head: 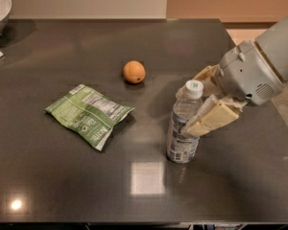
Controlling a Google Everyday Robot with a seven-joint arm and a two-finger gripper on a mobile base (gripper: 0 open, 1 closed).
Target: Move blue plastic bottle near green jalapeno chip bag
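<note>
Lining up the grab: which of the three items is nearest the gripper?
The water bottle: the gripper is at its upper half. The green bag and orange lie farther left.
</note>
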